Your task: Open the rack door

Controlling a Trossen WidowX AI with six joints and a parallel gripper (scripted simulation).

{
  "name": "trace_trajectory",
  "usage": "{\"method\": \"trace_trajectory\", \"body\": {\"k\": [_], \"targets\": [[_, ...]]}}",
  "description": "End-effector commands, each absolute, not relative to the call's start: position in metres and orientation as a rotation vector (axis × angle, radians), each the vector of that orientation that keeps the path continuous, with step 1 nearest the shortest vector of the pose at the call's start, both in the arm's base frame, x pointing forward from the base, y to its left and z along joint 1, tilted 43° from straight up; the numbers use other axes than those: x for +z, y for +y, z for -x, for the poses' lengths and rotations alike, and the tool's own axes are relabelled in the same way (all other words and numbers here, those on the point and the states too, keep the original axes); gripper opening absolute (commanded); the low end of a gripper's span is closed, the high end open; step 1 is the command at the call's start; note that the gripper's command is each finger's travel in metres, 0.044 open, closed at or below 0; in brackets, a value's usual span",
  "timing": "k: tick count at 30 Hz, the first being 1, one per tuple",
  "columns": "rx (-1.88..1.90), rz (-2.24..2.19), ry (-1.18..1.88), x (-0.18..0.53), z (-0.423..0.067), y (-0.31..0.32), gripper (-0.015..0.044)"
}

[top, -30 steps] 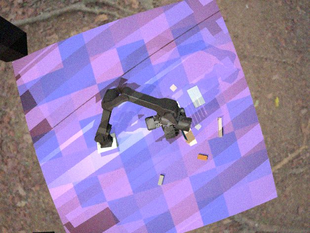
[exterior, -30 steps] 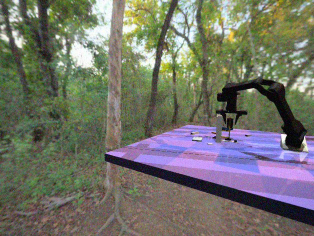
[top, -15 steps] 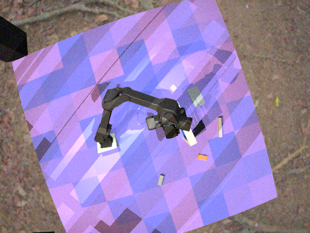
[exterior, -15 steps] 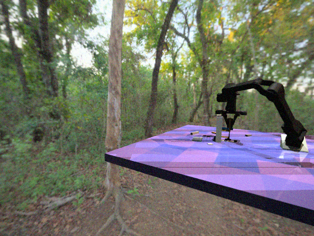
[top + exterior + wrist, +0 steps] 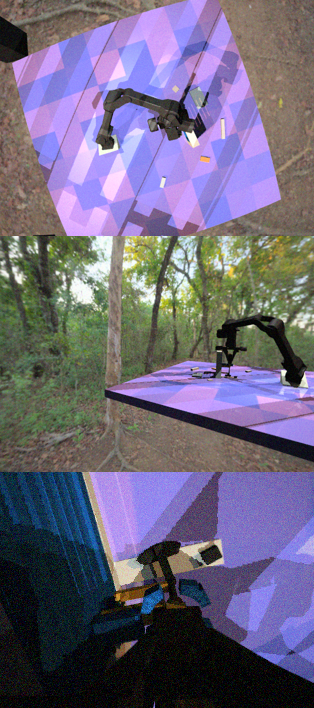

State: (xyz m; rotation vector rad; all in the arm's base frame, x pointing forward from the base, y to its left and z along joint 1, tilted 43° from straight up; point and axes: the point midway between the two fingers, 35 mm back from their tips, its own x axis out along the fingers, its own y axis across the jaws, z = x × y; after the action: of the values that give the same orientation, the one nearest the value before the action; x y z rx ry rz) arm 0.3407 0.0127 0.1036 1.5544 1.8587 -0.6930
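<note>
The black upright handle point(image 5: 170, 579) runs between the blue-tipped fingers in the wrist view, with a wide dark cap at its far end. My gripper point(image 5: 180, 637) point(image 5: 229, 362) is shut on this handle, pointing down close above the table. An orange-brown bar point(image 5: 137, 593) lies right beside the fingers. A tall pale upright point(image 5: 218, 366) of the rack stands close to the gripper; its bright top point(image 5: 192, 139) shows beside the wrist in the top view. The arm and shadow hide most of the door, so its angle and the handle's turn cannot be told.
A grey-green block point(image 5: 197, 96) and a small tan square point(image 5: 175, 88) lie behind the rack. A long cream block point(image 5: 222, 128), an orange block point(image 5: 205, 159) and a small white block point(image 5: 162, 182) lie around it. A dark blue ribbed surface point(image 5: 75, 527) fills the wrist view's left.
</note>
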Motion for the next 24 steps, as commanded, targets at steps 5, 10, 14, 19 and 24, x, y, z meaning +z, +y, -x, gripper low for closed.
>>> {"method": "trace_trajectory", "body": {"k": [5,10,14,19,24], "targets": [[-0.694,-1.558,1.861,0.1038,-0.3406,0.0131,0.0023],[-0.681,-1.55,1.862,0.1036,-0.3402,0.0128,0.0017],[-0.605,-1.503,1.866,0.1024,-0.3379,0.011,0.0017],[-0.507,-1.44,1.868,0.1007,-0.3346,0.0084,0.0017],[-0.412,-1.377,1.867,0.0988,-0.3309,0.0055,0.0017]]}}
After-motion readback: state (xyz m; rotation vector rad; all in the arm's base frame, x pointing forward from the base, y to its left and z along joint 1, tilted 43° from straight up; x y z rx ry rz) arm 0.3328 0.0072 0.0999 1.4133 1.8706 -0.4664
